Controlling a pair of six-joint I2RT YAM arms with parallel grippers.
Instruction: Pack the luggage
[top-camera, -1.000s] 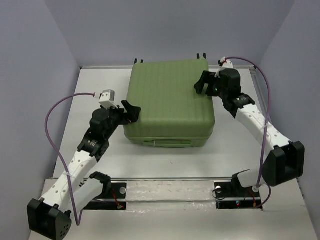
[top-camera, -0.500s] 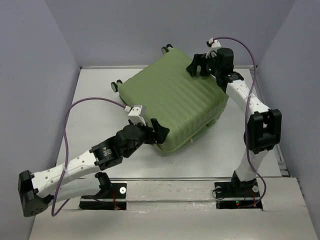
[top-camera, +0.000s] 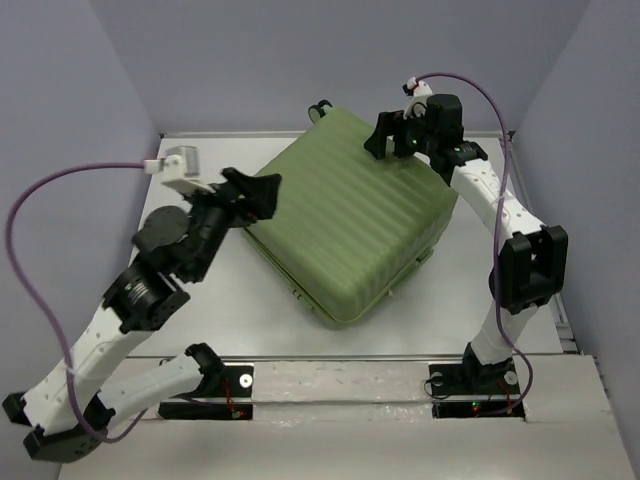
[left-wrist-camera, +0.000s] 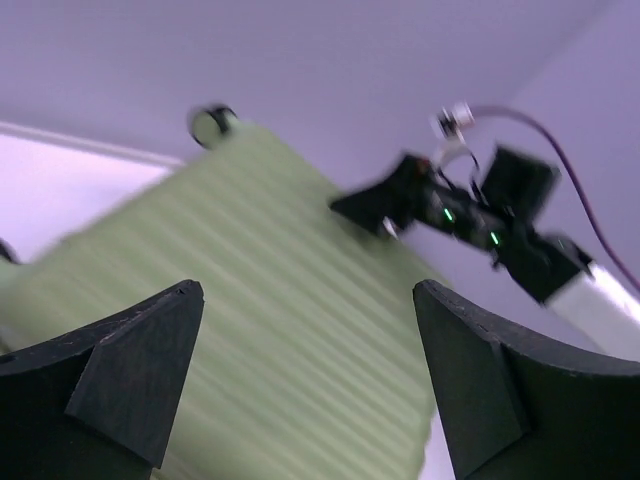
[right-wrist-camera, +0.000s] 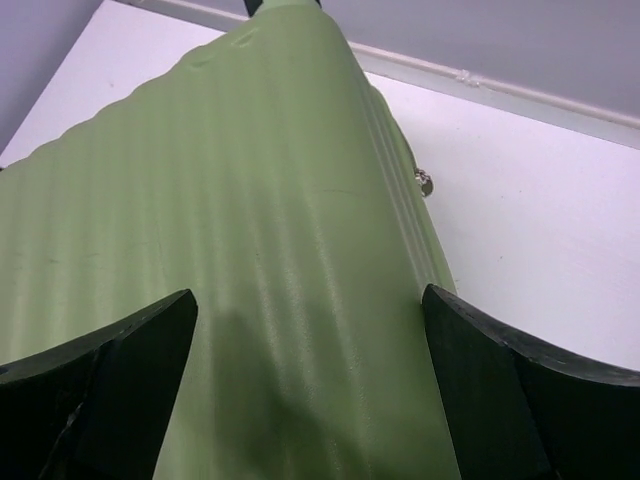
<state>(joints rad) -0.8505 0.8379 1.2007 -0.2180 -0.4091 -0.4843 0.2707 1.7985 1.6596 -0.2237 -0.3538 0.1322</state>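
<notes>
**Shut suitcase lies askew, both arms at its corners with nothing gripped**

The suitcase (top-camera: 350, 235) lies on the tabletop (top-camera: 200, 310) turned diagonally. One wheel (top-camera: 320, 107) is near the back wall and a corner points toward the arm bases. Its shell is closed, and the seam shows along the near edge.

The left gripper (top-camera: 258, 198) sits at the case's left corner with its jaws spread wide and holding nothing. Its wrist view is blurred, showing ribbed green shell, a wheel, the wall and the right gripper beyond the fingers. The right gripper (top-camera: 388, 138) hangs over the far right corner, with its jaws also apart and bare shell beneath them. Whether either one touches the shell cannot be told.

The main danger, as I judge it, is spin. The arms stand at opposite corners, so an uneven push would turn the case rather than square it.

The hard, rounded shell offers open jaws little to catch, so a finger could skid off a rib.

A shove toward the near side might send the low corner against the arm bases. The wheel at the back could also snag on the wall.

The left arm's long cable loop (top-camera: 40, 260) could catch during a wide swing.
</notes>
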